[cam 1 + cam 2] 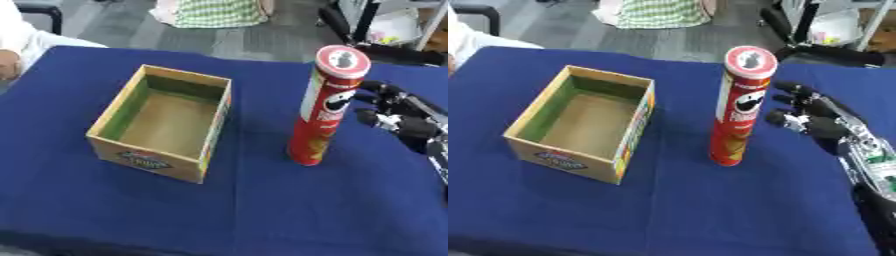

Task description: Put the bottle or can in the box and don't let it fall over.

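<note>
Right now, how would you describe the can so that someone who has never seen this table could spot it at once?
On the blue tablecloth, look right of the open cardboard box. The can stands upright there on its own, apart from the box, with the robot's right hand open just beside it. It is the only tall red tube in view, with a round lid on top.
</note>
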